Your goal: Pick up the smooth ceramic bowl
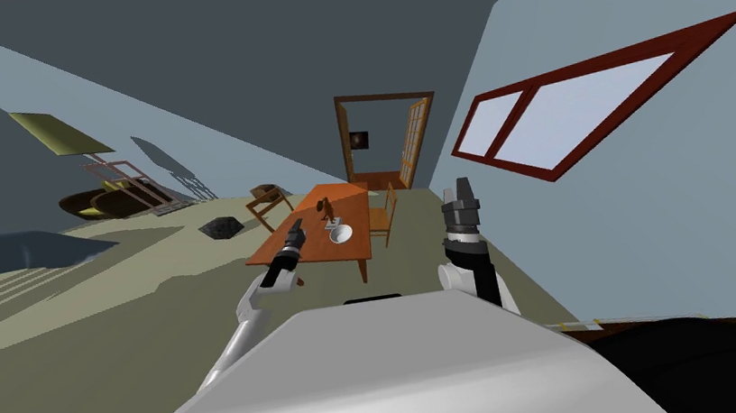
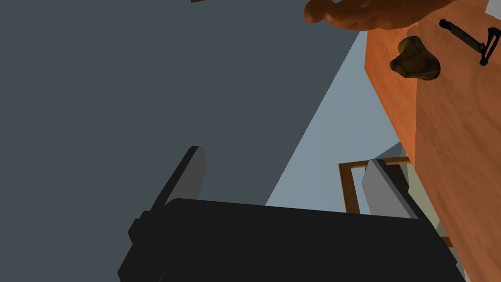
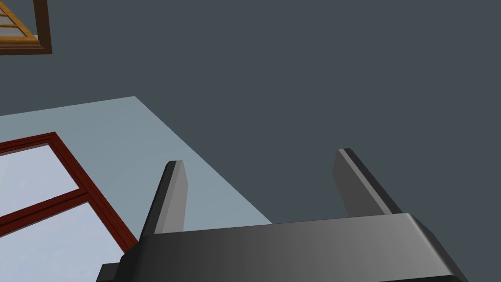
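You face a room with blue-grey walls, a dark grey ceiling and an olive floor. A red-framed window (image 1: 580,108) is set in the wall to the right of the table (image 1: 308,246), and a brown-framed doorway (image 1: 383,138) stands beyond the table's far end. The table is a long, orange-brown wooden surface. One wooden chair (image 1: 268,203) stands at the table's left side and a second chair (image 1: 386,215) at its right side.

Locate the bowl (image 1: 342,234) on the table's near half, right of the centre line. It is small, round, plain white and smooth, and it sits upright with its opening up. A small dark object (image 1: 326,210) stands on the table just behind the bowl.

The left gripper (image 1: 297,231) hangs over the table's near left edge, beside the bowl but apart from it. Its fingers are spread and hold nothing. The left wrist view shows the table's wood near one finger. The right gripper (image 1: 457,190) is raised to the right of the table, well apart from it, with its jaws released and empty.
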{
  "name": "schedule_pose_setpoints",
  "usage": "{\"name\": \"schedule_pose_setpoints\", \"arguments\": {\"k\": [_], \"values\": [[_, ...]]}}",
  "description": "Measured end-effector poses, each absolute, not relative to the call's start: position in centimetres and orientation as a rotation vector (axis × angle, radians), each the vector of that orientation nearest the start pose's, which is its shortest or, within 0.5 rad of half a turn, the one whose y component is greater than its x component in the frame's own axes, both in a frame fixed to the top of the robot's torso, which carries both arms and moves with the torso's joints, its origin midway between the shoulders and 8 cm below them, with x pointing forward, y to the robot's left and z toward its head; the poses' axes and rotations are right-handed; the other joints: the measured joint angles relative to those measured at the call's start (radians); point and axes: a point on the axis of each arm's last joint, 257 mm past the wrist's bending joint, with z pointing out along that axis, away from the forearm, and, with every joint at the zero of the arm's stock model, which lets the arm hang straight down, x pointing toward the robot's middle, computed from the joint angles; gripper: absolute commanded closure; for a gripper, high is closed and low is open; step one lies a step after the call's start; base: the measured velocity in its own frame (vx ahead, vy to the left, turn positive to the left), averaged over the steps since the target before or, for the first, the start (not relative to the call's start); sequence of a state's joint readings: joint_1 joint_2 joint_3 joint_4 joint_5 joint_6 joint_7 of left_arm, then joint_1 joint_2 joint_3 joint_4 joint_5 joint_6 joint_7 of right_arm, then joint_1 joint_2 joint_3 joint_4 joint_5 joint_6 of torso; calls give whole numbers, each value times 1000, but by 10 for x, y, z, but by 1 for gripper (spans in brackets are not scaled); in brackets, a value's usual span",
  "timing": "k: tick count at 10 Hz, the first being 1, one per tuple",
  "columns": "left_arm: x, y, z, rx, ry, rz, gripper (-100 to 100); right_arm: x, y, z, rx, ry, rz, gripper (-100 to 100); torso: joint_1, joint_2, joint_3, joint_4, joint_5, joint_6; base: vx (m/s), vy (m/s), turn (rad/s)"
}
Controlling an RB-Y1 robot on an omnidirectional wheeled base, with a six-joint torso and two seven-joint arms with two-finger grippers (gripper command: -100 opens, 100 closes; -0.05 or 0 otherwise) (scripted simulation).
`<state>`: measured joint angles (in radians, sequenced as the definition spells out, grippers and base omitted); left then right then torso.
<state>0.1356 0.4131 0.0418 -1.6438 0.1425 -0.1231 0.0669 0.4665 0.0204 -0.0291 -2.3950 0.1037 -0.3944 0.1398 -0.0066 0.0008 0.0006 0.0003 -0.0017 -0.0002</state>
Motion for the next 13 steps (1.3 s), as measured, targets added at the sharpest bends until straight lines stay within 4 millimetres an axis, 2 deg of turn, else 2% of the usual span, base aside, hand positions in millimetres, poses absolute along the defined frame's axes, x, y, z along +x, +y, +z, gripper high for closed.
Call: {"name": "schedule_pose_setpoints", "arguments": {"k": [6, 9, 10, 13], "values": [[521, 413, -245, -1181, 1327, -919, -100, 339, -275, 66, 526, 650, 1087, 0, 1, -1, -1, 0, 0, 0, 0, -82, -23], [525, 431, -273, -1259, 1368, -851, -100, 338, -275, 66, 526, 650, 1087, 0, 3, -1, -1, 0, 1, 0, 10, -66, -28], [525, 441, -280, -1288, 1380, -823, -100, 338, -275, 66, 526, 650, 1087, 0, 3, -2, -1, 0, 1, 0, 15, -65, -8], [525, 456, -300, -1361, 1412, -761, -100, 338, -275, 66, 526, 650, 1087, 0, 3, -2, -1, 0, 1, 0, 26, -67, -26]]}}
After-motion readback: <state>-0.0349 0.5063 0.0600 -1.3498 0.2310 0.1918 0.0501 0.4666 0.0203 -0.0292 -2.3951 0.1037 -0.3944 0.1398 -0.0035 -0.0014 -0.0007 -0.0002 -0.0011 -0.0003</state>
